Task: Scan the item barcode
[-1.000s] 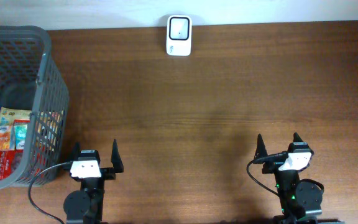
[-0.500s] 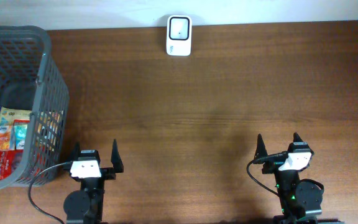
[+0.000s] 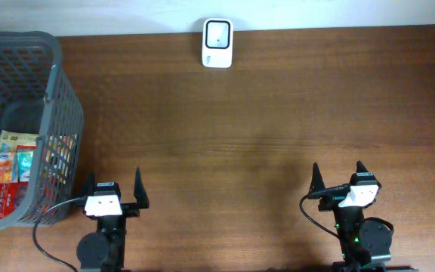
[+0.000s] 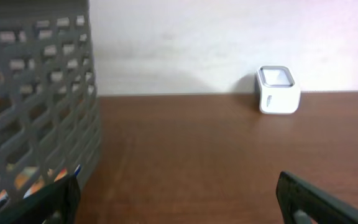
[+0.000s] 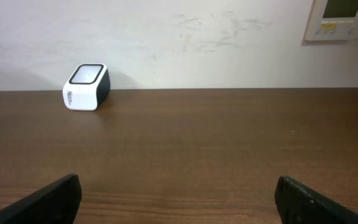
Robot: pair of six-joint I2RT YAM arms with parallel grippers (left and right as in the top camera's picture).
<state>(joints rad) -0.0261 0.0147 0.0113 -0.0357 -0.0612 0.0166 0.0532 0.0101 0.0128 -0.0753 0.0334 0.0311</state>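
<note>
The tall grey basket (image 3: 59, 113) blocks the desk's (image 3: 278, 113) left side, nearly down to the near edge. The white scanner (image 3: 217, 43) stands at the far edge by the wall (image 5: 166, 50). Between and rightward, bare wood leaves open passage.

Even soft indoor light, faint shadows, left wrist view slightly blurred

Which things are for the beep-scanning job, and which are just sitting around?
For the job:
- white scanner
- packets inside the grey basket
- left gripper and right gripper, both open and empty

Just there:
- wall panel
- table
</note>
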